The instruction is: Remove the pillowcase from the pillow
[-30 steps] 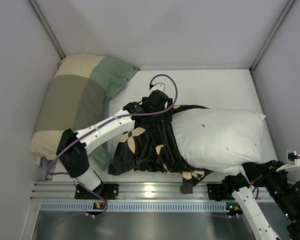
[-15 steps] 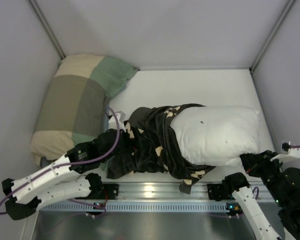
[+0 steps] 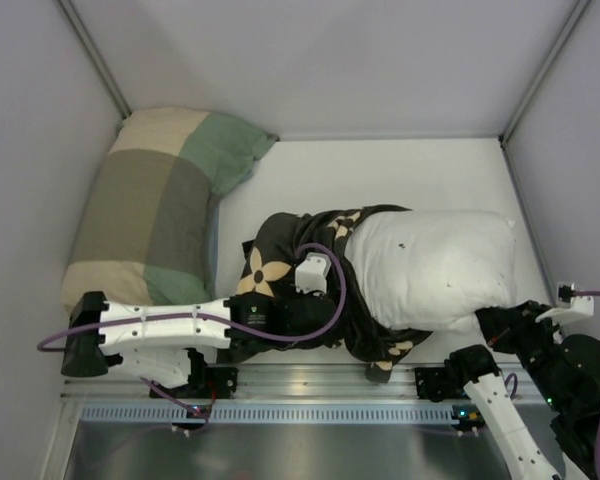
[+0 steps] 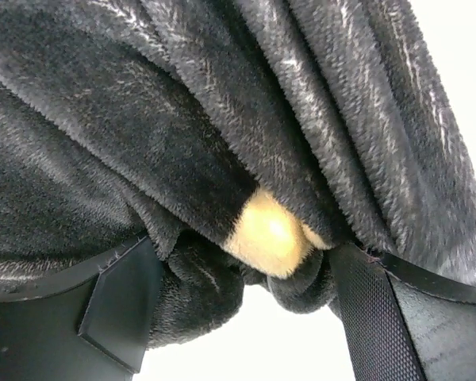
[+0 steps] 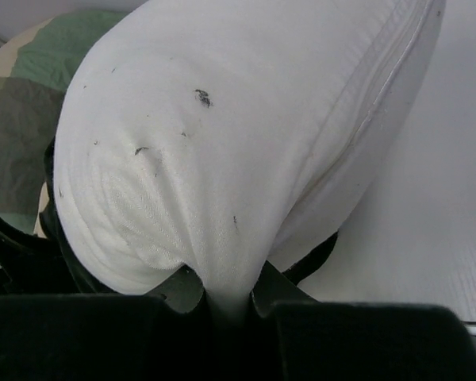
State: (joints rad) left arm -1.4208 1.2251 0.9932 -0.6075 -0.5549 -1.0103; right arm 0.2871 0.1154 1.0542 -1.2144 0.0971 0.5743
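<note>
Top external view buries both arms' fingertips, left under its own wrist, right beneath the pillow (image 3: 430, 265)'s near corner. Since half a second ago the left arm has swung rightward onto the pillowcase (image 3: 280, 255), bunched over the pillow's left end. Black folds sit between the wide-spread jaws of the left gripper (image 4: 254, 317); the right gripper (image 5: 222, 298) pinches the pillow's corner.

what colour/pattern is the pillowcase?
The pillowcase is black plush fabric with tan-cream flower motifs. It shows best in the top external view.
</note>
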